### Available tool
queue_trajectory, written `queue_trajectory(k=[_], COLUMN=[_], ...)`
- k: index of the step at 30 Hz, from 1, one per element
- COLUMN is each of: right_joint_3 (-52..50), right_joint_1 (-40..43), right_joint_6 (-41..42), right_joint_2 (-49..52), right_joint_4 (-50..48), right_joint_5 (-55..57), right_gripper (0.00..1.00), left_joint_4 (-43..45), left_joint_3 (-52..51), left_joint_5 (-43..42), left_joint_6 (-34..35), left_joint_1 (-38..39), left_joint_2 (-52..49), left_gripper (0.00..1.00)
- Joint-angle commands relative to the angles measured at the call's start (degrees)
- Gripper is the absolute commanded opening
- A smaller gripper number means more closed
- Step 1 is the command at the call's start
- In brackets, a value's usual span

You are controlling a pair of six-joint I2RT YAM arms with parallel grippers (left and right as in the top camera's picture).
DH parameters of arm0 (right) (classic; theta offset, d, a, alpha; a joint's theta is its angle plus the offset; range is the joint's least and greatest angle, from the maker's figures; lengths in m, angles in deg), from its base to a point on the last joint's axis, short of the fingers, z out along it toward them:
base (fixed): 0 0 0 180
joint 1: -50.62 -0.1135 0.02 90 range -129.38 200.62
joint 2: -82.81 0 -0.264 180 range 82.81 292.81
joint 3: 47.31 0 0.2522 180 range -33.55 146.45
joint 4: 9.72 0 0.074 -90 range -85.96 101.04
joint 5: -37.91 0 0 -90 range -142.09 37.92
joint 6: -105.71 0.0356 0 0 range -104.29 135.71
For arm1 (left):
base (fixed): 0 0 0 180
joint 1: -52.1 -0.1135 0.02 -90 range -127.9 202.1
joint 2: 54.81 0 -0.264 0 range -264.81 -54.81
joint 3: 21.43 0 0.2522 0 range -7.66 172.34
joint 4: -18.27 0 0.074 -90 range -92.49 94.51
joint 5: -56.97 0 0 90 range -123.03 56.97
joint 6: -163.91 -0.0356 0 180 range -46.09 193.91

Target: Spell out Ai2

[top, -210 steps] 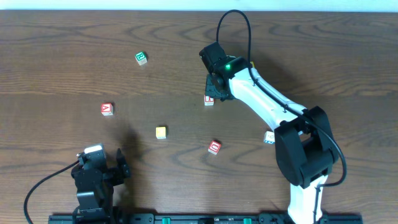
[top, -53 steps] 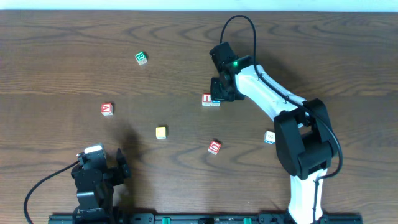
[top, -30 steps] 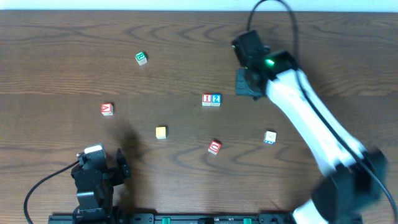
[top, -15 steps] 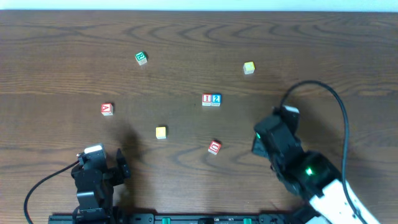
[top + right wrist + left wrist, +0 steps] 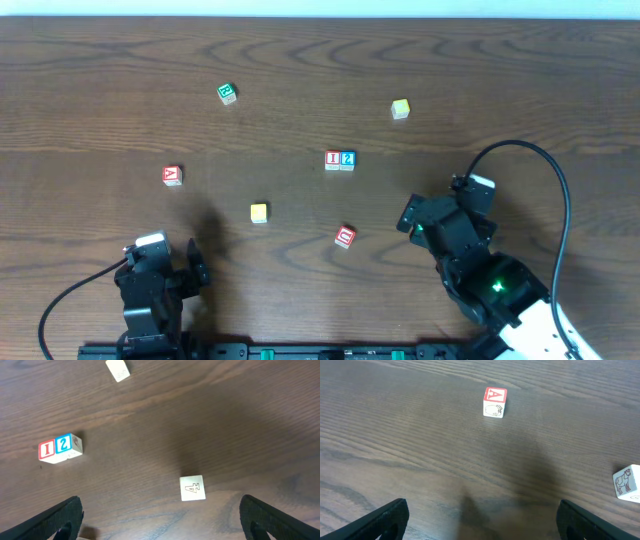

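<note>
**I and 2 paired, A apart on the left, both jaws open**

You have the "I" cube (image 5: 332, 159) and the "2" cube (image 5: 347, 159) side by side and touching near the middle of the bench (image 5: 80, 60), with the I on the left. The right wrist camera shows the same pair, their printed faces turned up. The "A" cube (image 5: 173, 175) lies well apart from them, far to the left and a little nearer the arms, with its red A face up.

The left jaws are spread wide with nothing between them. You see only the dark fingertips (image 5: 385, 515) at the bottom corners of the left wrist view, above bare bench and short of the A. The right jaws are just as wide and also empty, fingertips (image 5: 55, 517) at the lower corners of their view.

Also on the bench are a green-edged cube (image 5: 227, 93), a yellow cube (image 5: 259, 212), a tilted red-edged cube (image 5: 345, 237) and a pale cube (image 5: 400, 109). A plain cube marked "4" (image 5: 192, 488) lies ahead of the right jaws.
</note>
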Motion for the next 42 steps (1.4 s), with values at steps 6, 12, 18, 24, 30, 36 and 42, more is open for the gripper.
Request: queue_trajectory(k=[6,12,18,24,30,36,42], right_joint_3=[-0.37,-0.37,-0.37,-0.37,-0.37,-0.37,-0.37], right_joint_1=[-0.48,-0.48,-0.48,-0.48,-0.48,-0.48,-0.48], right_joint_6=[1.05,1.05,1.05,1.07,1.05,1.07,1.05], right_joint_2=[0.52,0.55,0.55,0.55,0.55,0.55,0.55], right_joint_4=[0.0,0.0,0.0,0.0,0.0,0.0,0.0], right_joint_5=[1.66,1.66,1.66,1.66,1.66,1.66,1.66], right_gripper=[0.99,0.99,0.99,0.99,0.99,0.99,0.99], left_joint_4=[-0.09,-0.09,0.35,1.9,1.99,9.92,21.44], left_joint_3=[-0.48,-0.48,-0.48,-0.48,-0.48,-0.48,0.68], left_joint_5=[0.33,0.33,0.37,1.07,1.33,-0.92,-1.05], left_joint_6=[-0.2,-0.2,-0.2,-0.2,-0.2,1.33,1.31], left_joint_1=[-0.35,-0.35,-0.35,-0.35,-0.35,-0.35,-0.42], left_joint_2=[0.33,0.33,0.33,0.33,0.33,0.33,-3.58], left_gripper=[0.95,0.95,0.95,0.95,0.95,0.95,0.95])
